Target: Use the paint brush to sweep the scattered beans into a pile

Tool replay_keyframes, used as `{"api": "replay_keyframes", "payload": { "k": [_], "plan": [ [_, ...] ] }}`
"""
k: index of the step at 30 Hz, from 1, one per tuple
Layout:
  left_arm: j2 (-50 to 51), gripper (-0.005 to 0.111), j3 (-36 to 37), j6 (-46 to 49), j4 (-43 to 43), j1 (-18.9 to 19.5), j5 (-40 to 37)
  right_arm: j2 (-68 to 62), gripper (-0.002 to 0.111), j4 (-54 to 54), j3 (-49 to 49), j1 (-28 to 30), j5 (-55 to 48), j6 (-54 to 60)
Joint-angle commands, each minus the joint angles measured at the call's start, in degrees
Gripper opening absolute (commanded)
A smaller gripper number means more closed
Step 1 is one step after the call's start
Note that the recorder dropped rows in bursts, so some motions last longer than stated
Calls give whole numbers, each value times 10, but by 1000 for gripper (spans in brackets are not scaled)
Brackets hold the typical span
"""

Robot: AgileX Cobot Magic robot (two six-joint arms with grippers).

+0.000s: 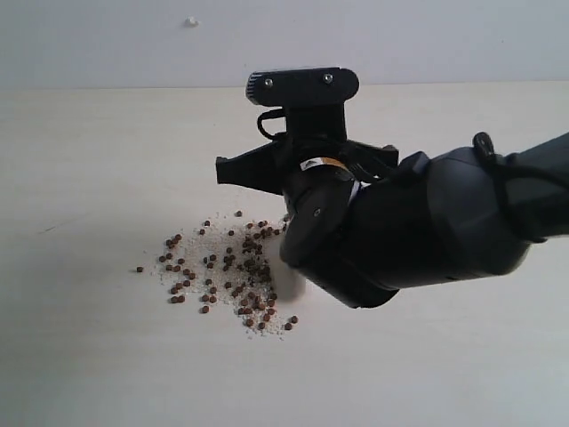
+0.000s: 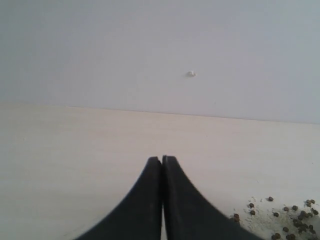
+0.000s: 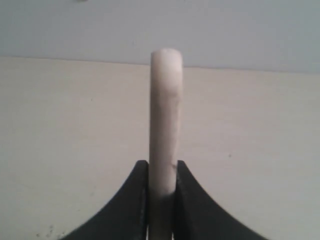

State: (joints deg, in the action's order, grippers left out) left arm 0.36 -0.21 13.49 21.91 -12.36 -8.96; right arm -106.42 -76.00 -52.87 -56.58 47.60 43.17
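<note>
The beans (image 1: pixel 227 267) lie loosely spread on the pale table, small reddish-brown dots with whitish crumbs among them. My right arm (image 1: pixel 427 222) reaches in from the right and hangs over the right edge of the spread, hiding its own fingers. A pale bit of the paint brush (image 1: pixel 286 283) shows under the arm. In the right wrist view my right gripper (image 3: pixel 162 167) is shut on the paint brush (image 3: pixel 165 110), seen edge-on as a pale upright strip. My left gripper (image 2: pixel 162 160) is shut and empty, with a few beans (image 2: pixel 295 215) off to one side.
The light wooden table (image 1: pixel 98 160) runs back to a plain grey wall (image 1: pixel 133 44) with a small white speck (image 1: pixel 191 20) on it. One stray bean (image 1: pixel 140 269) lies apart at the left of the spread.
</note>
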Motion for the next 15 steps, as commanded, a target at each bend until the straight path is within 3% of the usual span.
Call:
{"api": "replay_keyframes", "payload": {
  "k": [1, 7, 8, 12, 15],
  "plan": [
    [-4, 0, 2, -2, -2, -4, 1, 42, 0, -24, -2, -1, 32, 110],
    [-4, 0, 2, -2, -2, -4, 1, 50, 0, 24, -2, 30, 35, 165],
    [-4, 0, 2, -2, -2, -4, 1, 36, 0, 73, -2, 51, 6, 157],
    [-4, 0, 2, -2, -2, -4, 1, -30, 0, 260, -2, 94, -20, 47],
    [-4, 0, 2, -2, -2, -4, 1, -73, 0, 315, -2, 103, -20, -7]
  ]
}}
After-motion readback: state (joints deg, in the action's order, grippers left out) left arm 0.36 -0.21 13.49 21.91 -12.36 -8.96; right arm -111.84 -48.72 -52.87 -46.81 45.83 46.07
